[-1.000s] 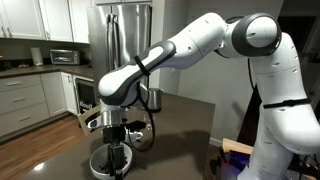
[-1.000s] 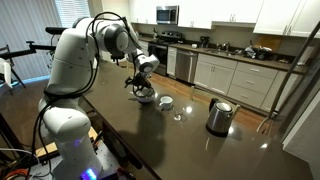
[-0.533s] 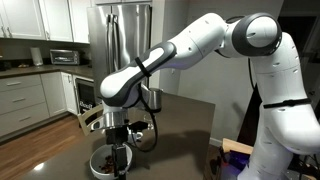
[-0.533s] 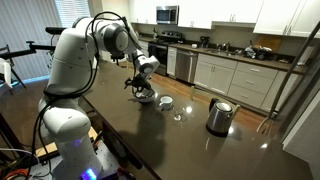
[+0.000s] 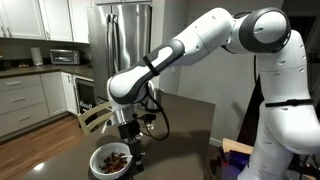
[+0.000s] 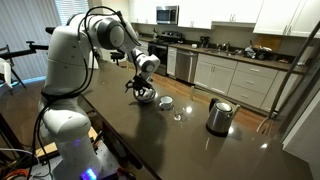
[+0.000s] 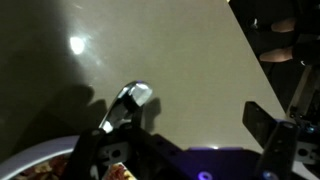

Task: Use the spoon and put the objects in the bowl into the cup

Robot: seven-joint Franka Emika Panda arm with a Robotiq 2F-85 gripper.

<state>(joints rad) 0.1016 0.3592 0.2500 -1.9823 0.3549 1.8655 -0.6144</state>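
- My gripper (image 5: pixel 131 152) hangs low over the dark table (image 6: pixel 150 140) with its jaws spread wide and nothing between them. I judge that is the right stance for taking something as thin as a handle.
- The spoon (image 7: pixel 133 97) rests in the bowl, its handle sticking out over the rim just ahead of me in the wrist view. Its shiny handle points away and runs back under one of my fingers, so it is within reach but not gripped.
- The white bowl (image 5: pixel 105 172) sits just beside and below me, close enough for short scooping strokes.
- The brown and reddish objects (image 5: pixel 113 159) are heaped inside the bowl, so no scooping looks done.
- The small white cup (image 6: pixel 166 101) stands near me, just past the bowl, which should make for a short carry with little chance of spilling.
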